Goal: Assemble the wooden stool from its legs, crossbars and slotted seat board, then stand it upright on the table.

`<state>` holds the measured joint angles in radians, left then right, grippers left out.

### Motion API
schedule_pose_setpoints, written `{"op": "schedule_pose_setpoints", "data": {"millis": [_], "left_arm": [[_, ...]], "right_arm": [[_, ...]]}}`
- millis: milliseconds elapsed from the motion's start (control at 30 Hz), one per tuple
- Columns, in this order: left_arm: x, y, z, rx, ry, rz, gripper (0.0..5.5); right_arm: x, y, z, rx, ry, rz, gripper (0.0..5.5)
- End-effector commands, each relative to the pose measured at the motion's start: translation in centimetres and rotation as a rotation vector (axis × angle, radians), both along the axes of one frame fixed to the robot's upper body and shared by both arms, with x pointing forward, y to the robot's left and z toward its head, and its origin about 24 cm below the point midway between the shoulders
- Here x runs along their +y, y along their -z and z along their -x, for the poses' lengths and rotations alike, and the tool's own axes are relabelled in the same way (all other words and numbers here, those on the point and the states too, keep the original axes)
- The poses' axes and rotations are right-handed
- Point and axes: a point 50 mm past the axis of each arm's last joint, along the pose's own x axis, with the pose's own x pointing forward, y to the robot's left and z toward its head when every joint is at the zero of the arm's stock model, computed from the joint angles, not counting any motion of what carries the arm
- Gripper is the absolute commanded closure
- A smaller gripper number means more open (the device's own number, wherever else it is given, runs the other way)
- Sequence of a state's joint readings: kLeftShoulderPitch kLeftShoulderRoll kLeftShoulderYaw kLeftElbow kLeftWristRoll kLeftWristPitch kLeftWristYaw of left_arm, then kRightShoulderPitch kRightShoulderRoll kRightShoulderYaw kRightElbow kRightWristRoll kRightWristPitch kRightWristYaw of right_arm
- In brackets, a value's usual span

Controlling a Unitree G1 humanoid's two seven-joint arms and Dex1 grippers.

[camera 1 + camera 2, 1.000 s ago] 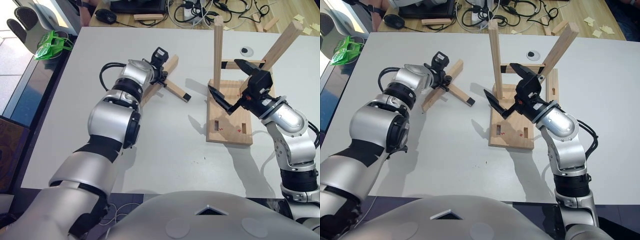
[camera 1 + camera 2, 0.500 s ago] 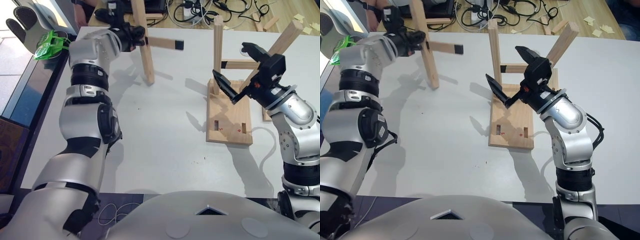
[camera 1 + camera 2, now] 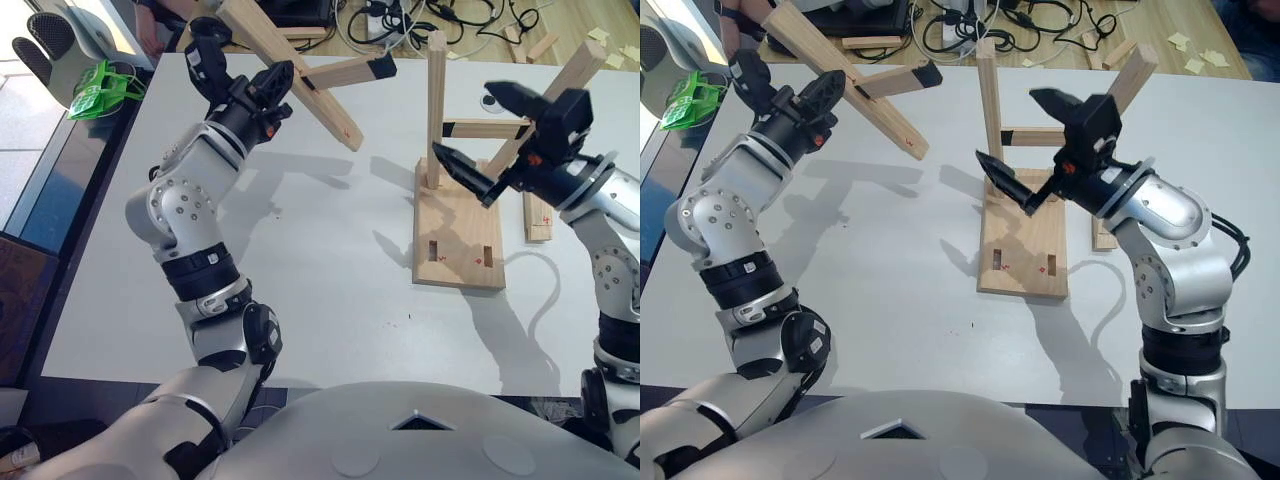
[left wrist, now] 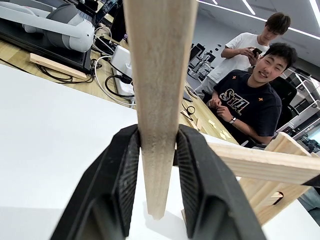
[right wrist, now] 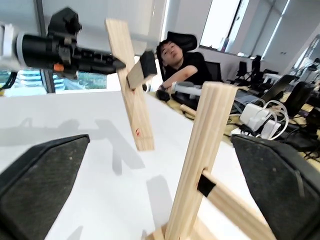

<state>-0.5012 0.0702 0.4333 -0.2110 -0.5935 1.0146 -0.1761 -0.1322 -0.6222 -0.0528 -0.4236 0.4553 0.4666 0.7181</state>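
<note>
My left gripper (image 3: 262, 92) is shut on a wooden leg (image 3: 322, 100) that carries a black-tipped crossbar (image 3: 345, 72). It holds the piece tilted in the air over the table's far left. The left wrist view shows the leg (image 4: 157, 75) clamped between both pads. The slotted seat board (image 3: 455, 250) lies flat at the right. An upright leg (image 3: 435, 100), a leaning leg (image 3: 560, 90) and a crossbar (image 3: 475, 128) joining them stand on its far end. My right gripper (image 3: 485, 132) hangs open beside that crossbar, touching nothing; its fingers (image 5: 40, 180) frame the upright leg (image 5: 200, 160).
A long loose wooden piece (image 3: 540, 215) lies right of the seat board, under my right arm. A round grommet (image 3: 492, 100) sits in the table behind the legs. A green object (image 3: 100, 85) lies off the table's left edge. Cables and wood scraps crowd the far desk.
My left gripper lifted the leg-and-crossbar piece off the table, first upright, now tilted in the air. My right gripper rose, staying open.
</note>
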Motion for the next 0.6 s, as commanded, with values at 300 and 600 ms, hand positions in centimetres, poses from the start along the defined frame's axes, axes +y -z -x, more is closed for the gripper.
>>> {"op": "schedule_pose_setpoints", "data": {"millis": [300,600], "left_arm": [[-0.4,-2.3,1.5,-0.047,0.025,-0.001,4.48],[-0.2,-3.3,1.5,-0.035,0.046,-0.032,4.48]], "right_arm": [[-11.5,11.9,8.0,0.531,-0.084,0.59,0.1],[-10.1,13.0,6.2,0.479,-0.015,0.318,1.18]]}}
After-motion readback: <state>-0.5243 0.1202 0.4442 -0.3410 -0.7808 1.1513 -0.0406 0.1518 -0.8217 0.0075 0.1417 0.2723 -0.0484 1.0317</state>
